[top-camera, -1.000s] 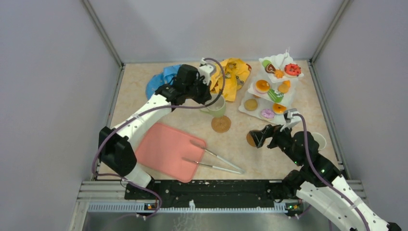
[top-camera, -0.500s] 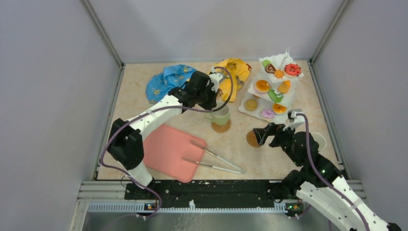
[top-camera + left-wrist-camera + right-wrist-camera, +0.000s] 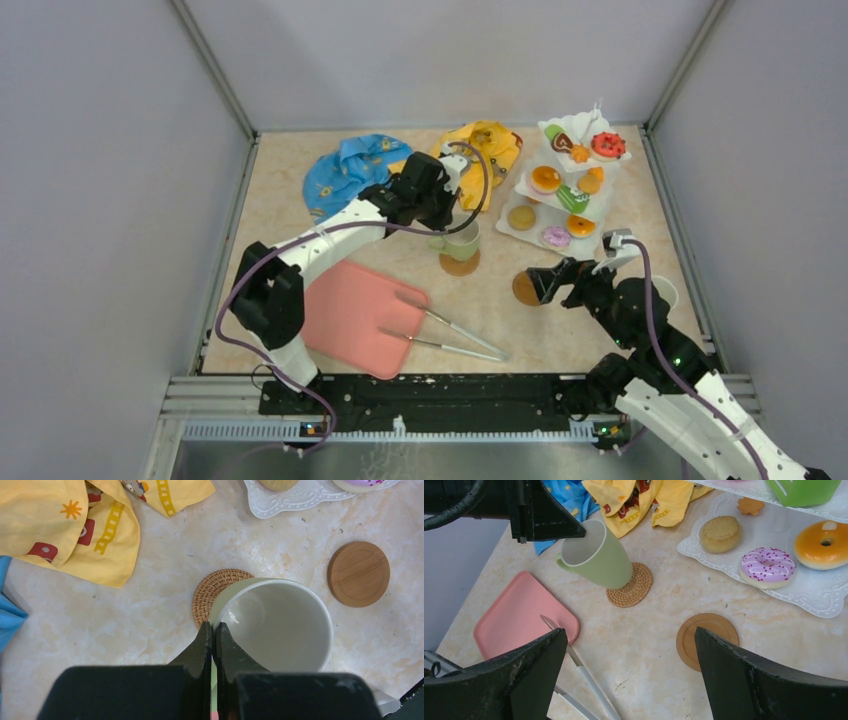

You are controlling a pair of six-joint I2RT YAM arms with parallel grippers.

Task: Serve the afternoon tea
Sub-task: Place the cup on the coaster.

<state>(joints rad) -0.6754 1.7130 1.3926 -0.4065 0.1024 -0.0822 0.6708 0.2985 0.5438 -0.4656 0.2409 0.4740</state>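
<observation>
The pale green mug [image 3: 459, 241] hangs tilted over a round woven coaster [image 3: 460, 265]. My left gripper [image 3: 213, 626] is shut on the mug's rim [image 3: 222, 605], one finger inside and one outside. Whether the mug's base [image 3: 616, 577] touches the woven coaster [image 3: 631, 589] I cannot tell. A smooth wooden coaster [image 3: 522, 290] lies bare, just under my open right gripper [image 3: 537, 283]. The white three-tier stand [image 3: 506, 225] holds toy pastries, among them a purple donut [image 3: 768, 566]. The white mug [image 3: 664, 292] shows partly behind the right arm.
A pink tray [image 3: 345, 315] lies at the near left, with metal tongs [image 3: 450, 335] reaching off its right edge. A blue cloth [image 3: 345, 170] and a yellow cloth [image 3: 487, 150] are crumpled at the back. Walls enclose the table on three sides.
My left arm has carried the green mug right and nearer, over the woven coaster, uncovering the blue cloth. The right gripper has drifted slightly right, still open.
</observation>
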